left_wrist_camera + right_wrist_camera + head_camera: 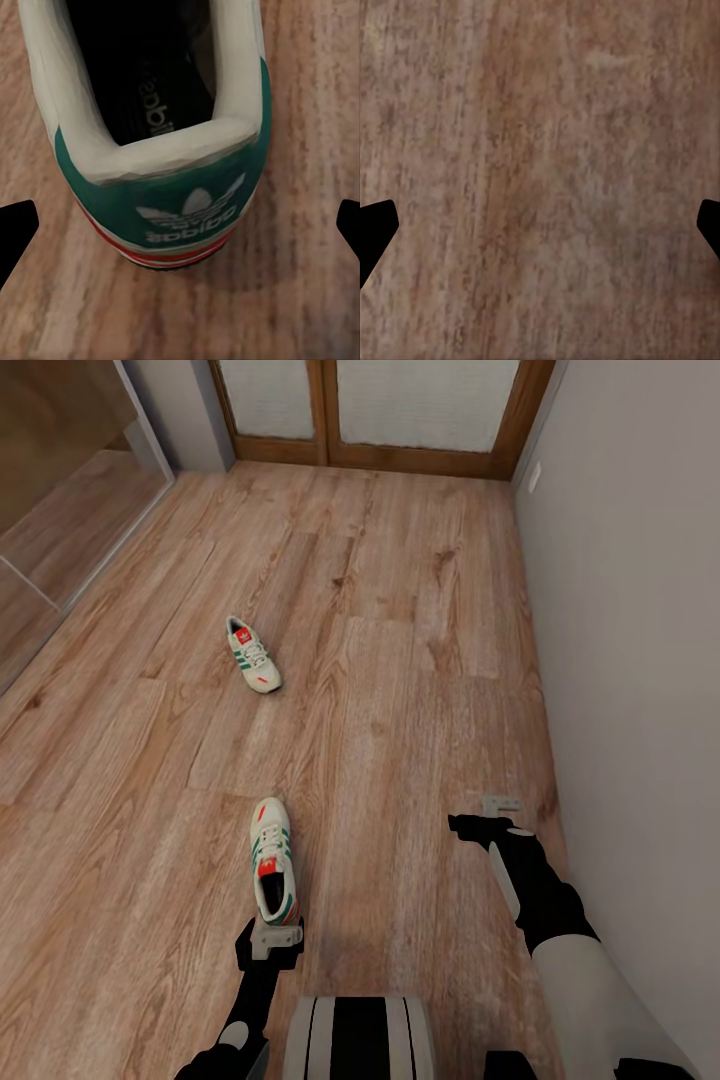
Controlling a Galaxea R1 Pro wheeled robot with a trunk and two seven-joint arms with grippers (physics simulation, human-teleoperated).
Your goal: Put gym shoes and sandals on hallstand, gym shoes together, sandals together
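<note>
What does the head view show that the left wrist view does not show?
Head view alone: the far gym shoe, the right gripper open above bare corridor floor, and the wooden door. Left wrist view alone: the near gym shoe's green heel logo. Both share that near shoe, with the open left gripper at its heel.

At the top of your head view stands a wood-framed double door [375, 410] with pale frosted panels. A plain grey wall [640, 660] runs down the right, and a glossy reflective panel [60, 510] fills the upper left.
</note>
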